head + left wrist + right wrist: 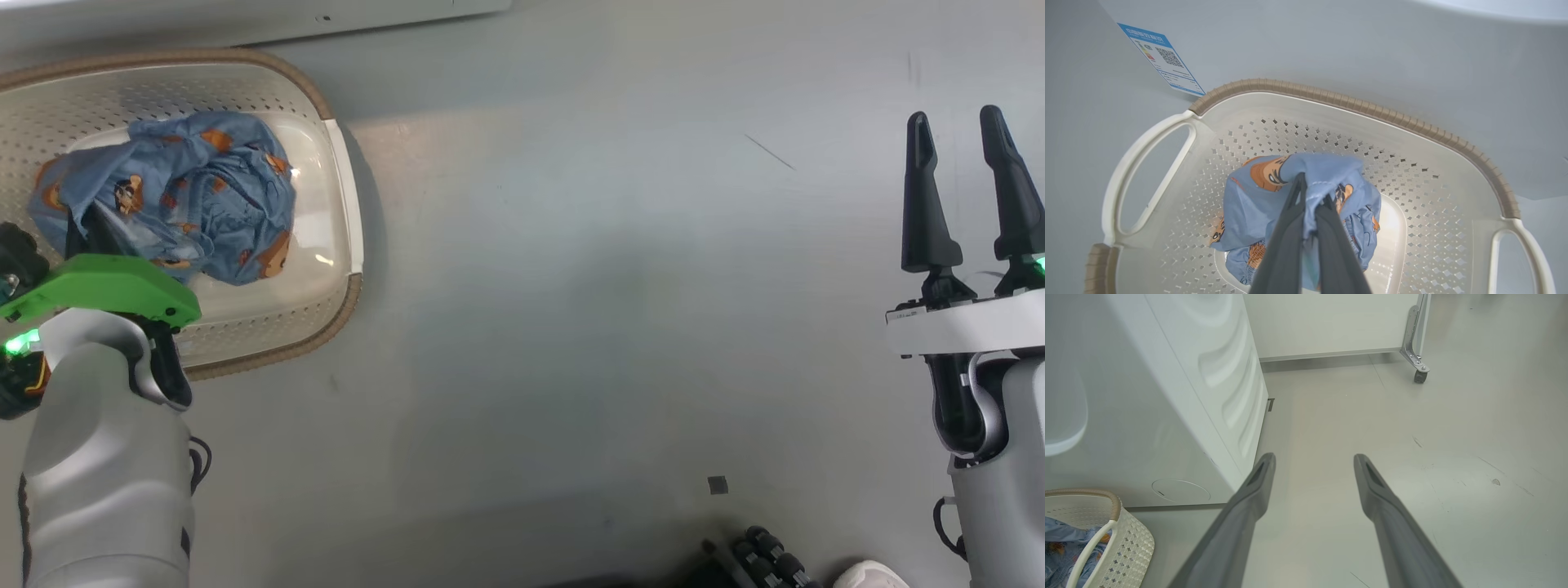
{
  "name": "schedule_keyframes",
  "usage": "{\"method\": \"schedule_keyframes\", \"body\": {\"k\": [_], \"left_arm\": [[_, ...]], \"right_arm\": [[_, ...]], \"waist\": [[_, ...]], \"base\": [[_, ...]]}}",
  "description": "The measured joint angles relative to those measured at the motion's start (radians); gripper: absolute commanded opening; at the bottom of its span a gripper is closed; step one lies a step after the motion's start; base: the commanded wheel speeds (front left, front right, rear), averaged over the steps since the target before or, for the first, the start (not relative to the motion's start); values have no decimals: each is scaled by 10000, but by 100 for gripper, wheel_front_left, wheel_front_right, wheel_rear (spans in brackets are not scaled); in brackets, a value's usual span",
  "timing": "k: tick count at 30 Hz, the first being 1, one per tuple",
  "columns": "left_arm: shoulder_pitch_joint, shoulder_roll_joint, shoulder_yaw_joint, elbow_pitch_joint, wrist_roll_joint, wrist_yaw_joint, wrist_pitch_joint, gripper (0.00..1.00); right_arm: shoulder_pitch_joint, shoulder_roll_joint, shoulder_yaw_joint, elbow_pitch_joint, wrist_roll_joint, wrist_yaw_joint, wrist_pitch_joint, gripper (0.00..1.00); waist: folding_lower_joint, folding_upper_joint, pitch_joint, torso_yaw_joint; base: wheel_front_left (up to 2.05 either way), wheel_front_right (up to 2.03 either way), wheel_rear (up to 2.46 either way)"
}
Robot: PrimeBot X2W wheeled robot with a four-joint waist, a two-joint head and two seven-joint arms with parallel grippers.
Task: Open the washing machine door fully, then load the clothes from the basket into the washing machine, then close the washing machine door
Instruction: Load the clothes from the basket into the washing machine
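One label sticker (1161, 59) sat on the white front of the washing machine (1331, 49), tilted in the left wrist view. It had a blue border w/ a blue header strip (1145, 34) carrying a line of white print, too small & blurred to read. Below that was a black-on-white QR code (1169, 57), w/ a small stack of coloured bars (1146, 51) beside it, green thru red. Under those ran a few rows of fine print, also illegible. No brand or no. could be made out.

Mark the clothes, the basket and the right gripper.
clothes (1327, 171): left wrist view, raised blue fold.
basket (1372, 112): left wrist view, brown rim.
right gripper (1314, 457): right wrist view, midway between fingertips.
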Motion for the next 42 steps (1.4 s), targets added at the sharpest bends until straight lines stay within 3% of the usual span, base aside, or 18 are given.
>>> {"method": "schedule_keyframes", "body": {"k": [26, 42], "left_arm": [[3530, -92, -443, -2583, -4, -132, -29, 0], [6191, -94, -1336, -4625, -685, -221, -29, 0]], "right_arm": [[1669, 144, -19, 767, -159, 0, 0, 100], [3044, 221, 199, 1106, -245, 0, 0, 100]], "waist": [[-1, 0, -3706, 696], [-1, 0, -6100, 792]], "base": [[0, 0, 0], [0, 0, 0]]}}
